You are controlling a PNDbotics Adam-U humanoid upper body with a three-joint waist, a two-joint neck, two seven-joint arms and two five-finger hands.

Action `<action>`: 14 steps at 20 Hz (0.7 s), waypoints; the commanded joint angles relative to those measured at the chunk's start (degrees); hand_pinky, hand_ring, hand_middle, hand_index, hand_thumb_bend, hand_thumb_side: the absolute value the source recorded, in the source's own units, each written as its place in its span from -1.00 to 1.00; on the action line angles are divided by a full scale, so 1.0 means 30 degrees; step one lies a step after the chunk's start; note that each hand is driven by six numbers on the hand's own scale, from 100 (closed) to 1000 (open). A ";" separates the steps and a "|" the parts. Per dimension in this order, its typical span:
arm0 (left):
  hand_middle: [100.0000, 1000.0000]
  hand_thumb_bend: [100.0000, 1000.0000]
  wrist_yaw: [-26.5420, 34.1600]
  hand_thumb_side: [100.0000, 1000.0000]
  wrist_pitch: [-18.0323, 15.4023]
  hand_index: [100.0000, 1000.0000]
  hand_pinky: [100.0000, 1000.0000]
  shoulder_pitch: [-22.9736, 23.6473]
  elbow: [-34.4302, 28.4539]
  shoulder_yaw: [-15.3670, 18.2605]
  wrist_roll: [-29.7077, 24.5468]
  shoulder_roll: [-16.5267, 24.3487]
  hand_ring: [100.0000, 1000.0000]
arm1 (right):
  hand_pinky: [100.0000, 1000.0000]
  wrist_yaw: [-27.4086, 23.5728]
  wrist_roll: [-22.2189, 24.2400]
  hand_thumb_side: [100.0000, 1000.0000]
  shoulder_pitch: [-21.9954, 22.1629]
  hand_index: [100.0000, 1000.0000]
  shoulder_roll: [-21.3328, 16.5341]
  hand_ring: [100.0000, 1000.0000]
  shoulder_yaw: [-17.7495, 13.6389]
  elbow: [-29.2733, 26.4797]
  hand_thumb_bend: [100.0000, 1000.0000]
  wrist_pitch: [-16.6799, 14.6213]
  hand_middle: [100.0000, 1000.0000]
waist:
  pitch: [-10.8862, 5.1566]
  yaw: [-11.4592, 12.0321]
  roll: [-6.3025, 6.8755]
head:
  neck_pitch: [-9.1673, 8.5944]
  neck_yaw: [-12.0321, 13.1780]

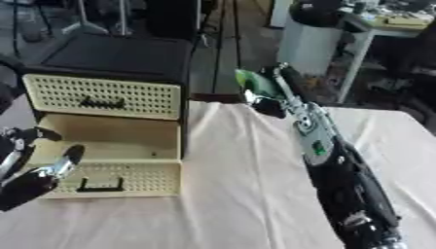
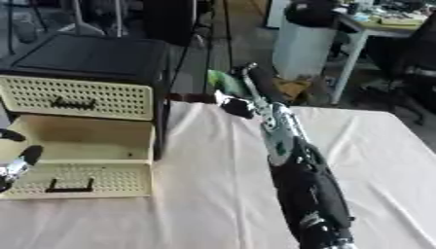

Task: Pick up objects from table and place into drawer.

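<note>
We see a table [image 1: 255, 194] under a pale cloth, a drawer unit [image 1: 111, 92] at its left far corner, and our right arm stretched diagonally across the middle of the scene.

The unit has a dark top and two cream perforated drawers. The upper drawer [image 1: 102, 96] is closed. The lower drawer [image 1: 111, 160] is pulled fully out, and the part of its inside that we can see holds nothing.

Our right hand [image 1: 265, 95] is raised at the table's far edge, right of the unit. It holds a green object [image 1: 254, 82] whose shape we cannot make out. The fingers look curled round it, though their exact lay is blurred. The object hangs in the air, well apart from the open drawer and off to its right.

Our left hand [image 1: 38, 177] is held up at the left edge, at the drawer's front-left corner. Its fingers appear relaxed and hold nothing.

By our reading, the pick is done and the place is not. The carry leftward over the open drawer, the release and perhaps the closing are left. No other loose objects show on the cloth.
</note>
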 commanded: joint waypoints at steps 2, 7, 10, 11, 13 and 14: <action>-1.00 -0.24 0.0060 1.00 -0.0044 0.40 -1.00 -0.0391 -0.0273 0.0031 -0.0057 0.0090 -1.00 | -0.96 -0.0363 0.0898 -0.43 -0.0487 -0.65 0.1535 -0.45 0.0903 -0.1028 -1.00 -0.1183 -0.87 | -0.0152 0.0111 0.0274 | -0.0225 -0.0178; -1.00 -0.24 0.0087 1.00 -0.0076 0.40 -1.00 -0.0398 -0.0247 0.0021 -0.0071 0.0036 -1.00 | -0.96 -0.0680 0.1696 -0.42 -0.0146 -0.64 0.3161 -0.45 0.1857 -0.1934 -1.00 -0.2274 -0.86 | -0.0147 0.0217 0.0379 | -0.0205 -0.0292; -1.00 -0.24 0.0116 1.00 -0.0109 0.40 -1.00 -0.0434 -0.0239 -0.0014 -0.0098 0.0002 -1.00 | -0.93 -0.0570 0.2198 -0.45 0.0217 -0.61 0.3997 -0.42 0.2253 -0.2100 -1.00 -0.2681 -0.84 | -0.0134 0.0211 0.0417 | -0.0256 -0.0330; -1.00 -0.24 0.0130 1.00 -0.0123 0.40 -1.00 -0.0447 -0.0238 -0.0030 -0.0106 -0.0021 -1.00 | -0.92 -0.0415 0.2319 -0.46 0.0393 -0.60 0.4284 -0.40 0.2324 -0.2071 -1.00 -0.2791 -0.82 | -0.0141 0.0225 0.0454 | -0.0270 -0.0348; -1.00 -0.24 0.0163 1.00 -0.0148 0.40 -1.00 -0.0460 -0.0243 -0.0056 -0.0108 -0.0058 -1.00 | -0.90 0.0079 0.2426 -0.48 0.0762 -0.56 0.4846 -0.36 0.2387 -0.1940 -1.00 -0.2988 -0.78 | -0.0153 0.0276 0.0547 | -0.0284 -0.0381; -1.00 -0.24 0.0177 1.00 -0.0158 0.40 -1.00 -0.0462 -0.0246 -0.0063 -0.0103 -0.0071 -1.00 | -0.90 0.0395 0.2404 -0.48 0.0939 -0.55 0.5111 -0.35 0.2383 -0.1867 -1.00 -0.3065 -0.78 | -0.0158 0.0312 0.0595 | -0.0281 -0.0402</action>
